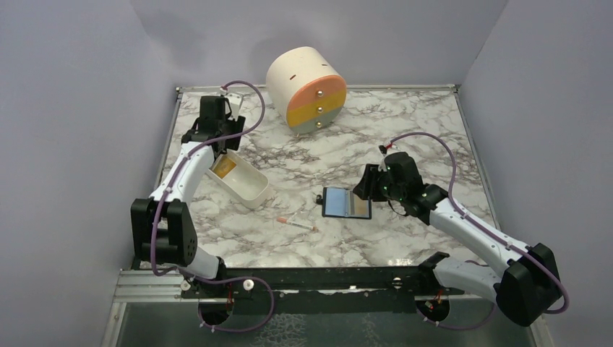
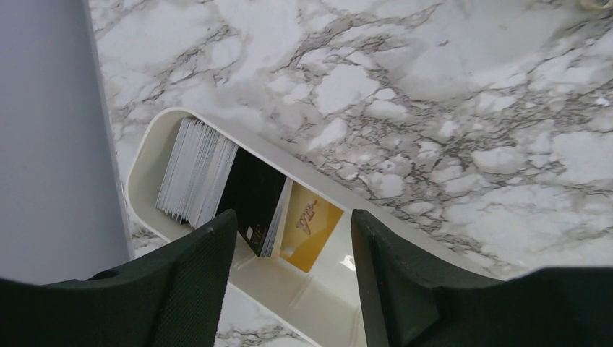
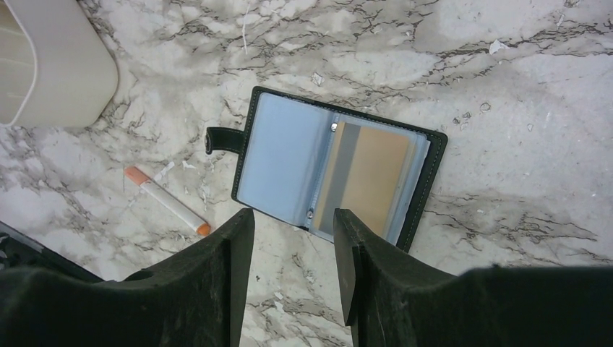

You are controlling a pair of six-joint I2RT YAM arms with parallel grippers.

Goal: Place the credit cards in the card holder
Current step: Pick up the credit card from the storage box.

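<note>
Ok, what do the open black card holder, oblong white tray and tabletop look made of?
Open black card holder: probably leather or faux leather, matte, stitched edge; clear plastic sleeves inside. Oblong white tray: smooth moulded plastic, rounded rim. Tabletop: marble-look, possibly laminate; grey veining.

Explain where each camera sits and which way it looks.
Top external: fixed above and behind the arms, looking down on the table; left arm and right arm both show.
Left wrist: rides the left arm, looking down into the white tray of credit cards, past its own fingers.
Right wrist: rides the right arm, looking down at the open card holder, past its own fingers.
Shared: top and right wrist both show the card holder.
</note>
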